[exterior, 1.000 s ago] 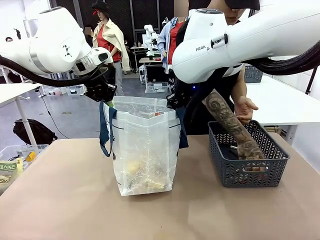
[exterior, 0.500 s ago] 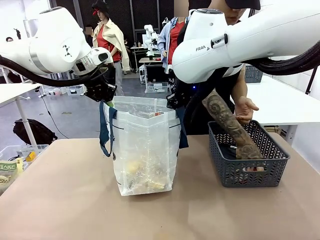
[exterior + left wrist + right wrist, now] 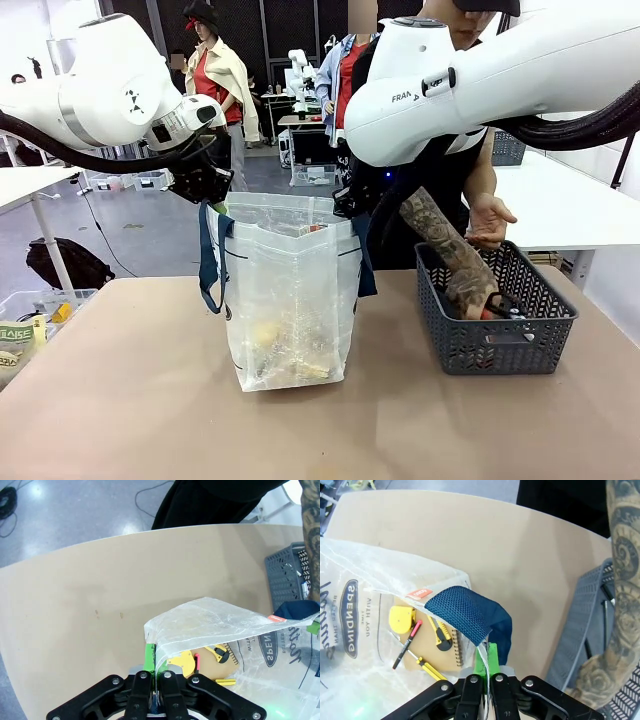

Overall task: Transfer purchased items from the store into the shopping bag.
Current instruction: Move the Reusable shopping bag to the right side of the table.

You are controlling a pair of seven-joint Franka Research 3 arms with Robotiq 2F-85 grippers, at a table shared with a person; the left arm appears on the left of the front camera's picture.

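Front view: the left arm enters from picture left and bends down so that the left gripper (image 3: 207, 197) meets the top left corner of the shopping bag (image 3: 290, 300). The right arm enters from picture right and reaches across the middle, placing the right gripper (image 3: 350, 203) at the bag's top right corner. The bag stands upright on the tabletop (image 3: 140, 400) with its mouth stretched open between the two grippers.

Left wrist view: the jaws are closed narrow on the translucent rim of the bag, with a green pad (image 3: 149, 654) pressed against the plastic.

Right wrist view: the jaws are likewise closed narrow on the rim, just below the navy handle (image 3: 470, 615). Purchased items lie at the bottom of the bag: a yellow tape measure (image 3: 401, 619), a red-tipped pen (image 3: 407, 642) and a brown notebook (image 3: 427, 652).

The basket (image 3: 500, 335) stands on the tabletop to the robot's right of the bag, apart from it. The person's tattooed forearm (image 3: 445, 240) slopes down into it, and the hand (image 3: 478, 293) is inside, next to a red and black item (image 3: 503, 308). Whether the hand grips that item cannot be told. The person's other hand (image 3: 488, 218) is held open, palm up, above the basket's far side.
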